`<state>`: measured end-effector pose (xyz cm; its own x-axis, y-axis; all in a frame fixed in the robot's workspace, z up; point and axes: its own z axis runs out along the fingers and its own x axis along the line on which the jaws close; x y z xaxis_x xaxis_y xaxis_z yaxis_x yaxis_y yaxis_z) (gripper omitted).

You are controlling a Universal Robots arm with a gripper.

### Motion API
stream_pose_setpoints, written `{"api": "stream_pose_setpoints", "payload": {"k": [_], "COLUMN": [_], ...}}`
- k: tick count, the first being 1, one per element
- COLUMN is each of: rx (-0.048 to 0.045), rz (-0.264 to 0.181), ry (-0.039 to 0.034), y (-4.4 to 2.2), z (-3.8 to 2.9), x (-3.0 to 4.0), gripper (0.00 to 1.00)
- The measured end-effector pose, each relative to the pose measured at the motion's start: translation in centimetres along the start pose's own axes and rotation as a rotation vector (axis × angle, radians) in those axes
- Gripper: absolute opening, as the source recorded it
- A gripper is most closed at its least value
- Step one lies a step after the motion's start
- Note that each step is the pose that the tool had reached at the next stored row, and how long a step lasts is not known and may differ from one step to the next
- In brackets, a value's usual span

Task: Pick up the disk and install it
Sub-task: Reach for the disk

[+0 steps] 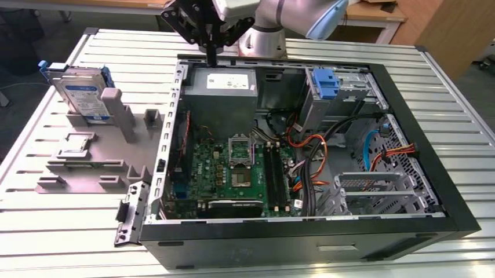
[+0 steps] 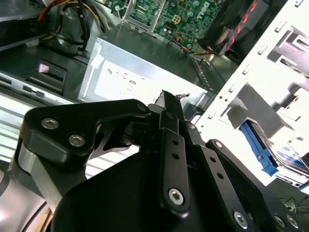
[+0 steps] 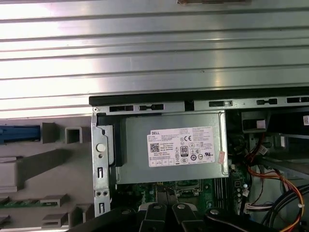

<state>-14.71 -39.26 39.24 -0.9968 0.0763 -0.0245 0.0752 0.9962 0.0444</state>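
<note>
The jaws are seen pressed together, clamped on nothing, above the grey power supply (image 1: 222,86) at the rim of the open computer case (image 1: 270,246). The disk (image 1: 80,92) is stood upright in a grey fixture (image 1: 93,159) on the desk (image 1: 464,87), at the exterior view's left, well apart from the jaws.

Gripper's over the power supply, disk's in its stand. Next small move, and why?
Probably shift the gripper toward the exterior view's left, to above the disk. The disk stands upright in the grey holder outside the case, untouched, while the gripper hangs empty, fingers together, over the power supply.
</note>
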Motion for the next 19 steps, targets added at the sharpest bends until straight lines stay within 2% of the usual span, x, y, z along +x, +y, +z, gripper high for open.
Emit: {"api": "stream_pose_setpoints", "payload": {"k": [8, 16, 19], "rx": [0.0001, 0.0000, 0.0001], "rz": [0.000, 0.000, 0.000], "ry": [0.0001, 0.0000, 0.0001], "y": [-0.09, -0.14, -0.15], "z": [0.00, 0.01, 0.03], "x": [1.24, 2.09, 2.20], "gripper": [0.10, 0.10, 0.10]}}
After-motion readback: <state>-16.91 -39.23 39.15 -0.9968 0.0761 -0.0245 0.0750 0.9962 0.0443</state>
